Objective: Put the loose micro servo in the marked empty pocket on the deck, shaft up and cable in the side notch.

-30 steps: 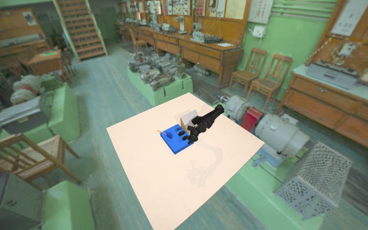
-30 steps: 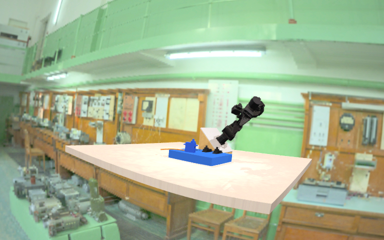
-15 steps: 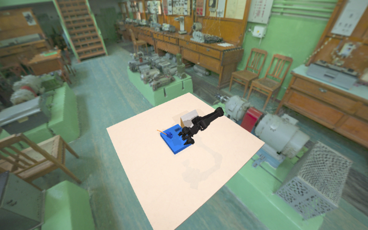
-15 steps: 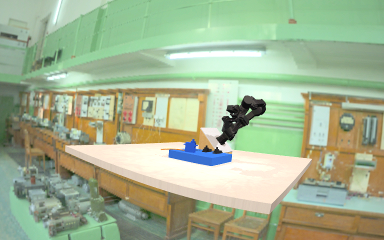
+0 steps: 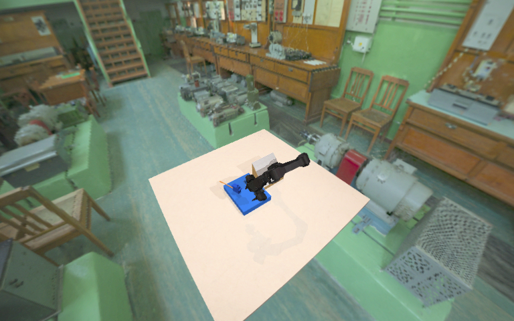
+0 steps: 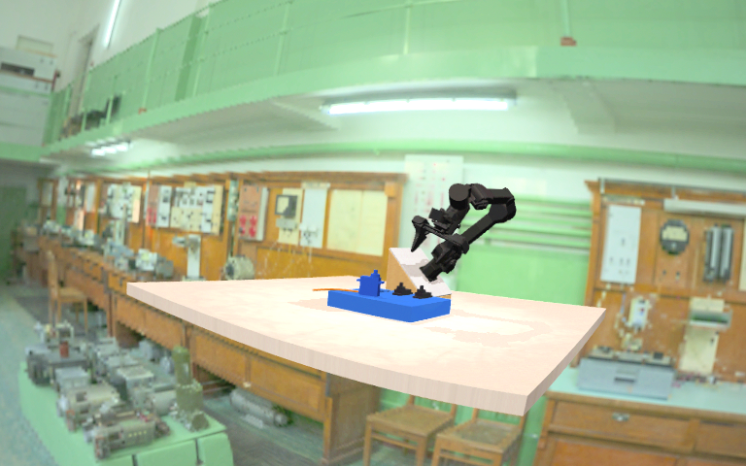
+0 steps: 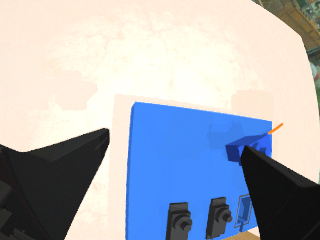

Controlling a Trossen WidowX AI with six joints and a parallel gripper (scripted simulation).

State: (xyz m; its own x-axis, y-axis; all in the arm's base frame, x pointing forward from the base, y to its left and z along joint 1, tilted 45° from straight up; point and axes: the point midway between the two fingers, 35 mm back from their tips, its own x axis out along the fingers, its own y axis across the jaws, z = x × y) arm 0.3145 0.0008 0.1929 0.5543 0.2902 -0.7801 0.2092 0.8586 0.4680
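The loose blue micro servo stands upright on top of the blue deck, output shaft up, with its ears well above the surface. Its orange cable sticks out past the deck's edge. The marked empty pocket shows in the wrist view, beside the servo and partly near the right finger. My gripper is open and empty, high above the deck. In the wrist view the right finger hides part of the servo.
Two black servos sit in the deck in a row with the pocket. A wedge-shaped block with a pale sloped face stands behind the deck, close to the arm's base. All stand on a pale table top.
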